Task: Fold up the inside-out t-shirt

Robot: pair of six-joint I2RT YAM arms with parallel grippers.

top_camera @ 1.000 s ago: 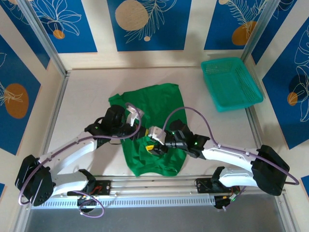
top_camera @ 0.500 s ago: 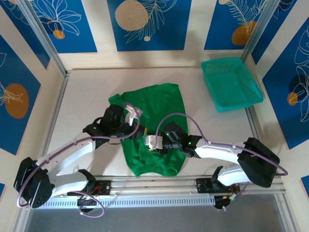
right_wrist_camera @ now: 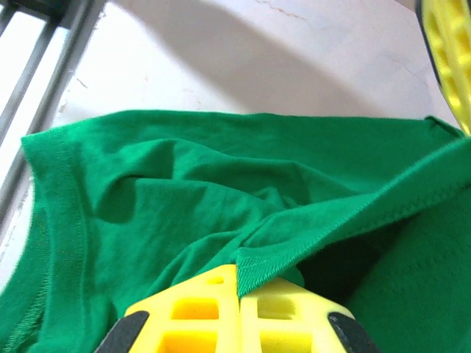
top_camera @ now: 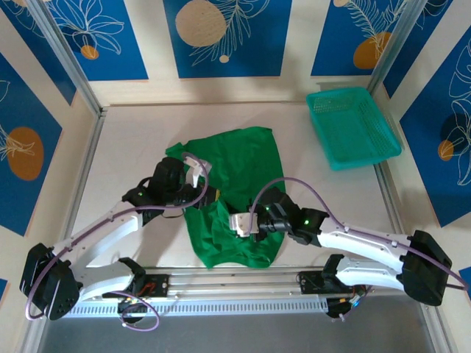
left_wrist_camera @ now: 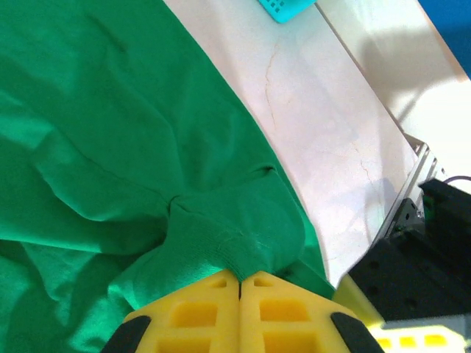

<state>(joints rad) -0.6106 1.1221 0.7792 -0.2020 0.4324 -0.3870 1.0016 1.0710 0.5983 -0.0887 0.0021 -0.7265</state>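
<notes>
The bright green inside-out t-shirt lies crumpled on the white table, reaching from the middle to the near edge. My left gripper sits at the shirt's left side, shut on a ribbed fold of the cloth; its yellow fingers press together in the left wrist view. My right gripper is over the shirt's near part, shut on a stitched hem that rises taut from between its yellow fingers. The two grippers are close together.
A teal mesh basket stands at the back right of the table; its corner shows in the left wrist view. Bare table lies left of and behind the shirt. The metal rail runs along the near edge.
My right gripper has closed on the shirt's hem, and its arm has shifted and stretched lower. The left gripper has drawn slightly back and left, still holding the cloth.
</notes>
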